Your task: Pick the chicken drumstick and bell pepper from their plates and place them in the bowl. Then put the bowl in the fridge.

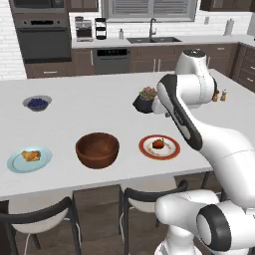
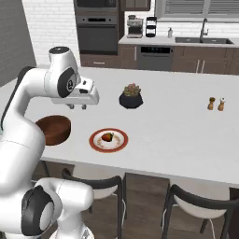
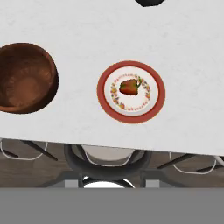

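Gripper (image 2: 77,107): your hand is hanging above the counter, pointing down, with nothing between its short fingers; how far apart they are standing you cannot tell from these pictures.
Counter (image 1: 99,112): you are working over a white island top with stools tucked under its near edge.
Red-rimmed plate (image 3: 131,92): it is sitting near the front edge, almost straight below the hand camera.
Bell pepper (image 3: 130,86): it is lying on its side in the middle of that plate, stem toward one end. Judge it light, firm and glossy, so likely to slip; you are better off closing across the broad body than on the stem or the tapering end.
Bowl (image 1: 97,149): it is standing just beside the red-rimmed plate, between the two plates, nothing in it yet. It looks stiff and the heaviest item; the rim wall is probably your only grip.
Blue plate (image 1: 29,159): it is lying on the bowl's far side from the pepper.
Chicken drumstick (image 1: 31,156): it is resting on the blue plate. Lumpy and probably greasy, so take it across the thick middle.
Plant pot (image 2: 131,99): it is standing farther back on the counter.
Berry dish (image 1: 37,103): it is sitting toward the far left; leave it alone.
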